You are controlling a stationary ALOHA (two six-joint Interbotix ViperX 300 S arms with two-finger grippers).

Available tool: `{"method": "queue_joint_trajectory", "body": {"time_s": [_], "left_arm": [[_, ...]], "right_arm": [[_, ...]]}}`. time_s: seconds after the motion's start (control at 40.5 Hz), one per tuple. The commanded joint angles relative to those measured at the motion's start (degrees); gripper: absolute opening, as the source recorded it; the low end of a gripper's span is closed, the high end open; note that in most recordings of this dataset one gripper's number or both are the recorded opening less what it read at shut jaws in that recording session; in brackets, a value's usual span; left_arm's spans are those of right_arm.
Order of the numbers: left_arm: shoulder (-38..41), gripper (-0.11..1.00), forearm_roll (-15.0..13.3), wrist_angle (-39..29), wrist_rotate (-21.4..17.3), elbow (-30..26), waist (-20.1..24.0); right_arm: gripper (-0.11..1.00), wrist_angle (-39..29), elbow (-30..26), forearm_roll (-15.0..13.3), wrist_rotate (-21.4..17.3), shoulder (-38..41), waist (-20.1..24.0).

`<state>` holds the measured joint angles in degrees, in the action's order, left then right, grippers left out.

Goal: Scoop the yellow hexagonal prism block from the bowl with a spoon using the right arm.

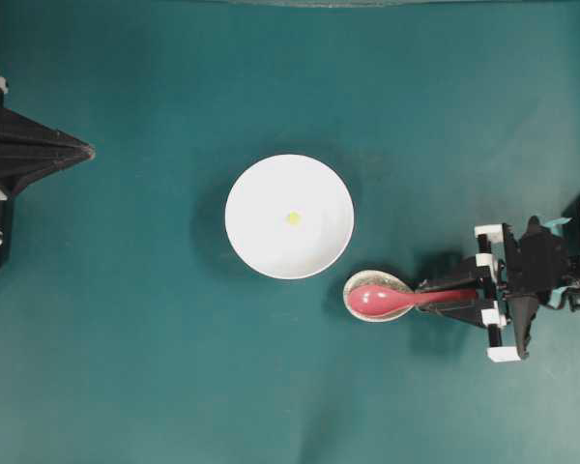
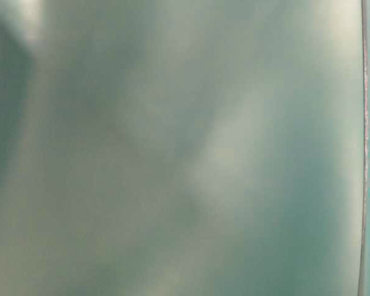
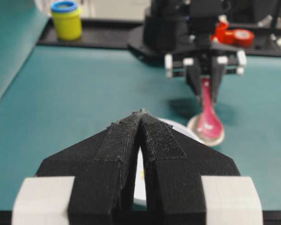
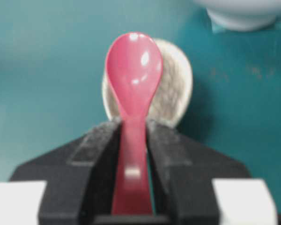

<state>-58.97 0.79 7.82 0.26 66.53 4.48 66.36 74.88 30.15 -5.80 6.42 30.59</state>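
Spoon point(image 4: 133, 89) looked glossy, stiff, probably slippery and fragile; handle was best place for grip. Its scoop lay on speckled rest point(image 4: 175, 86), just beside bowl point(image 1: 251, 242). Right gripper point(image 4: 133, 145) pinched spoon handle between pads. Left gripper point(image 3: 140, 123) was closed, empty. Yellow block point(image 1: 293, 218) sat in bowl centre. Table-level view was only blur.

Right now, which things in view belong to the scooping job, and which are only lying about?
For the job:
- spoon
- bowl
- yellow block
- right gripper, its jaws around the spoon handle

Lying about:
- spoon rest under the spoon
- left gripper, shut
- yellow jar
- red tape roll
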Motion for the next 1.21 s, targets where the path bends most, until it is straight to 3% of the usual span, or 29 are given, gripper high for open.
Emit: {"method": "queue_joint_trajectory", "body": {"time_s": [0.0,0.247,0.617,0.864,1.184], "left_arm": [[0.4,-0.01,0.2,0.5,0.1,-1.7,0.2],[0.3,-0.01,0.2,0.6,0.1,-1.8,0.2],[0.3,-0.01,0.2,0.9,0.1,-1.8,0.2],[0.3,-0.01,0.2,0.8,0.1,-1.8,0.2],[0.3,-0.01,0.2,0.6,-0.1,-1.8,0.1]], "right_arm": [[0.25,-0.6,-0.1,0.1,0.3,-4.0,0.2],[0.25,-8.3,-1.5,0.1,4.0,-13.7,-1.8],[0.25,-34.8,-9.8,0.0,14.6,-28.0,-12.7],[0.25,-48.4,-16.7,0.0,20.0,-29.8,-21.4],[0.25,-66.3,-24.3,0.0,20.2,-28.0,-31.6]]}}
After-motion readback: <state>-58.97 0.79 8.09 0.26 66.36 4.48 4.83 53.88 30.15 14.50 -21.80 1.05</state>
